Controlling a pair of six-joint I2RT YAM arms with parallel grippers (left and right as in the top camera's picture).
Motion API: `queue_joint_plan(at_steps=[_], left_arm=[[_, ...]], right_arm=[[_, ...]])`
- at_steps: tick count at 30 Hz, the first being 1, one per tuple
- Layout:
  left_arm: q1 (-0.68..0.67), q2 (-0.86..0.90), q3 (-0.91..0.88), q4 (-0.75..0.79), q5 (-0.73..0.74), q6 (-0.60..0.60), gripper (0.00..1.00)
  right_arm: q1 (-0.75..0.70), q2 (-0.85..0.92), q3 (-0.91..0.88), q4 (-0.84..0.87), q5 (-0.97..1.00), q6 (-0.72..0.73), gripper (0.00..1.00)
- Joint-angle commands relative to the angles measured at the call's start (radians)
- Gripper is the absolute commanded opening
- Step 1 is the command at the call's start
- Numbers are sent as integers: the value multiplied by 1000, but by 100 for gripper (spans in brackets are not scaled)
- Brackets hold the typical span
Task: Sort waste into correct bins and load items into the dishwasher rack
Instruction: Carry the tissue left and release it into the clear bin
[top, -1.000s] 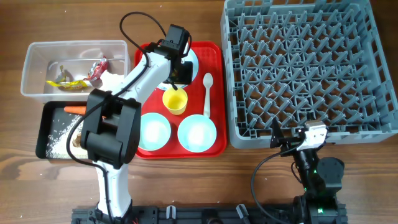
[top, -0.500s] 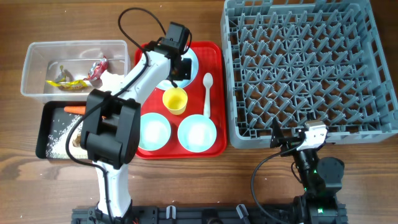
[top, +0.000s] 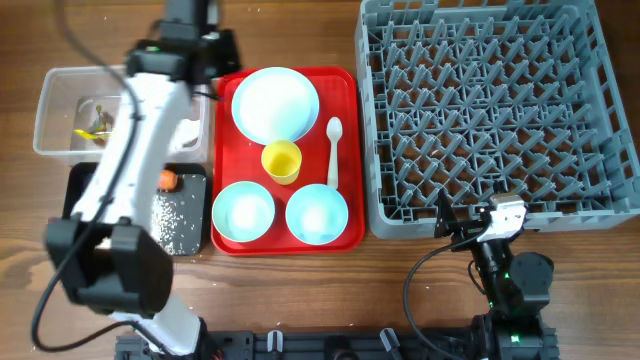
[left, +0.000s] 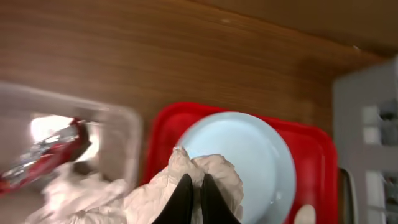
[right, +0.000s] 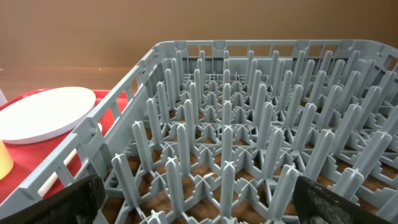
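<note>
Two fingers of the left gripper (left: 195, 183) are pressed together on a crumpled white tissue (left: 224, 177), so the grasp looks firm. The tissue bunches around the fingertips. Beyond it, a little to the right, lies the pale blue plate (left: 255, 155) on the red tray (left: 311, 158). The plate looks bare now. To the left of the fingers is the clear tub (left: 118, 140), with a red-white wrapper (left: 53, 152) inside; whether the pale mass low on the left is more tissue in the tub, I cannot tell.

I judge that the step in hand is bringing the tissue to the tub. The next move calls for a short shift to the left, until the fingers are past the tub wall, and only then a release, or the tissue may fall on the rim.

The right gripper (right: 199, 186) waits with its jaws spread wide and holds nothing; the grey rack (right: 249, 143) stands just in front of it. Both bowls (top: 244, 212), the yellow cup (top: 282, 161) and the spoon (top: 333, 150) are not yet loaded.
</note>
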Motion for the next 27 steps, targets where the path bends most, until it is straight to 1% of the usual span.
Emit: queue_joint_plan(at_steps=[1,6,11,12,13,17,20,21,22,24,26,27], left_arm=[[151,-11,17,-33,-12,-82,4],[275,16,15,-57,-11,-81,4],[357,50,7,-64,-3,-81,4],[368,60,1,-64,0,-82,9],[373,68,-5,-64,-1,-82,11],[388,116,-10,-48,-1,-81,16],[394,138,-10,-45,-1,-81,28],[395,146,-10,-43,-1,-81,49],[395,150,-10,-36,-1,-80,59],[395,150,-10,-18,-1,-80,65],[395,138,-7,-3,-1,-73,75],[395,125,-5,4,-1,-73,77]], right_arm=[[-3,0,-1,3,6,-5,100],[-3,0,-1,3,7,-5,100],[-3,0,-1,4,7,-5,100],[-3,0,-1,3,7,-5,100],[-3,0,-1,3,7,-5,100],[-3,0,-1,3,7,-5,100],[-3,0,-1,3,7,-5,100],[-3,0,-1,3,7,-5,100],[-3,0,-1,3,7,-5,100],[-3,0,-1,3,7,-5,100],[-3,0,-1,4,7,-5,99],[-3,0,-1,3,7,-5,100]])
